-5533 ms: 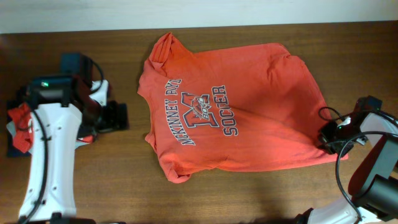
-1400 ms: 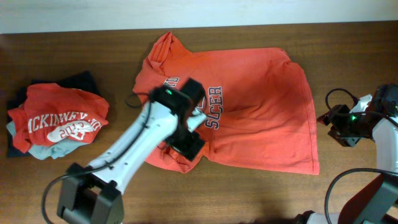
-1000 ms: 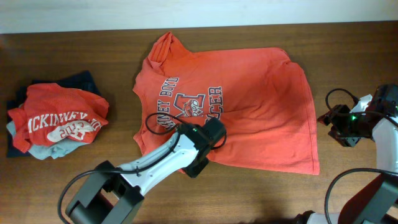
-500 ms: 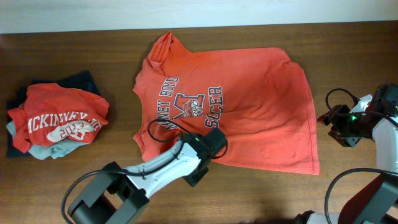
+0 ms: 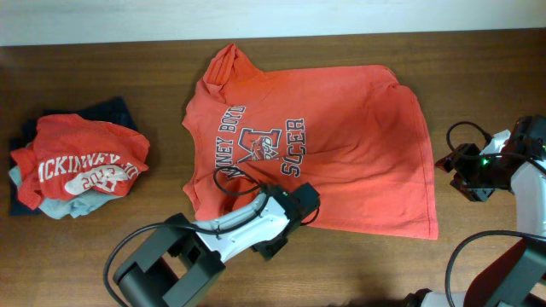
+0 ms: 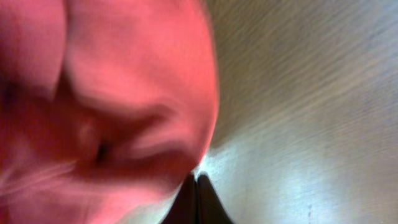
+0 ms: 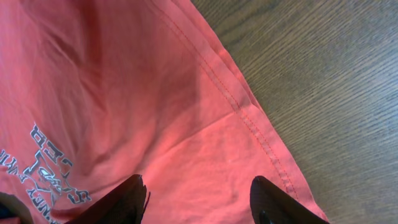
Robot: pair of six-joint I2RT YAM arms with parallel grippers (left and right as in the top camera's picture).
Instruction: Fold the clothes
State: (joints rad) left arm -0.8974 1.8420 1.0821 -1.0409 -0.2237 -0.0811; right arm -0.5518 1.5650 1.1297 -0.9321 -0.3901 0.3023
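- The T-shirt (image 5: pixel 341 145), soft orange-red knit with grey-and-white chest lettering, lies spread front up and lightly creased at mid-table.
- Its hem (image 7: pixel 249 118) is double-stitched.
- The left gripper (image 6: pixel 196 186) is closed at the shirt's near edge; whether it pinches cloth is unclear.
- The right gripper (image 7: pixel 198 183) stands open by the shirt's right edge.
- The table (image 5: pixel 478 77) is dark, grained wood; a pile of folded garments (image 5: pixel 77 166) sits far left.

T-shirt (image 5: pixel 341 145) on table (image 5: pixel 478 77) centre, folded pile (image 5: pixel 77 166) well left, left claw (image 5: pixel 271 246) at T-shirt's near hem
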